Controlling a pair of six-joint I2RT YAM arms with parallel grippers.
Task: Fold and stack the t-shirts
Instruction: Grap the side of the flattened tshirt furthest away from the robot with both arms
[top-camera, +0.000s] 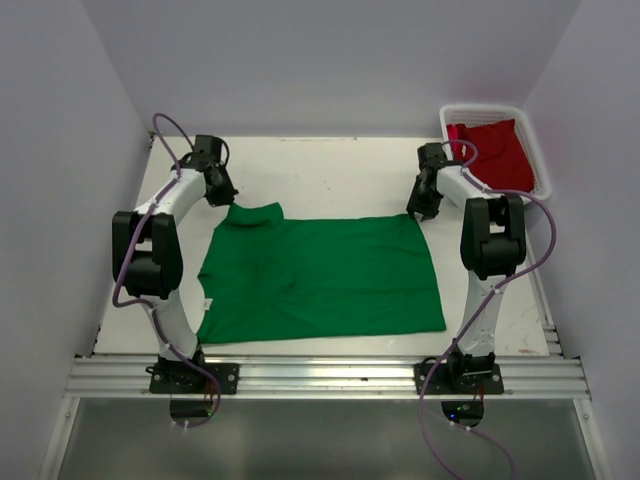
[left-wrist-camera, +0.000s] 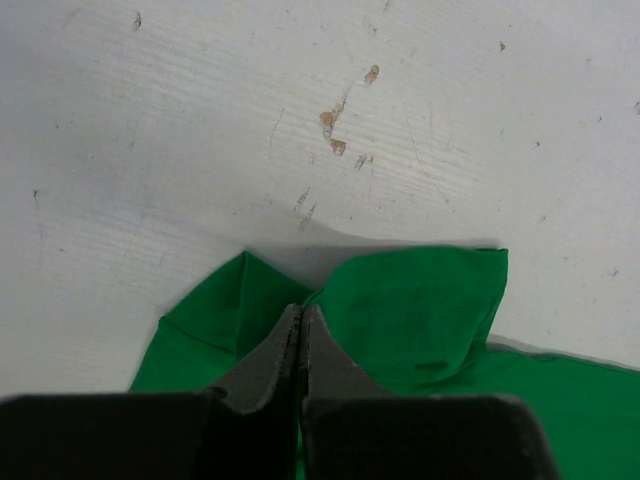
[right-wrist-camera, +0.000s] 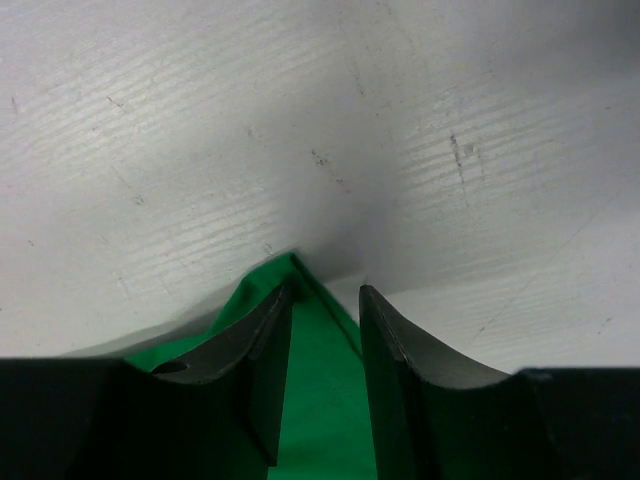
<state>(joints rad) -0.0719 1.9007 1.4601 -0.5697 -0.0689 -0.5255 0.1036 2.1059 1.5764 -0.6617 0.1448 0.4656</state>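
Note:
The bright green t-shirt (top-camera: 320, 275) lies spread flat in the middle of the table. My left gripper (top-camera: 222, 195) is at its far left corner, where the cloth is bunched up. In the left wrist view the gripper (left-wrist-camera: 301, 308) is shut, and folds of green cloth (left-wrist-camera: 420, 310) run to its tips. My right gripper (top-camera: 420, 208) is at the far right corner. In the right wrist view it (right-wrist-camera: 325, 290) is open, with the green corner (right-wrist-camera: 320, 400) between its fingers. The red t-shirt (top-camera: 495, 150) lies crumpled in the basket.
The white mesh basket (top-camera: 541, 165) stands at the back right corner of the white table (top-camera: 330, 170). Grey walls close in the table on the left, back and right. An aluminium rail (top-camera: 320, 375) runs along the near edge.

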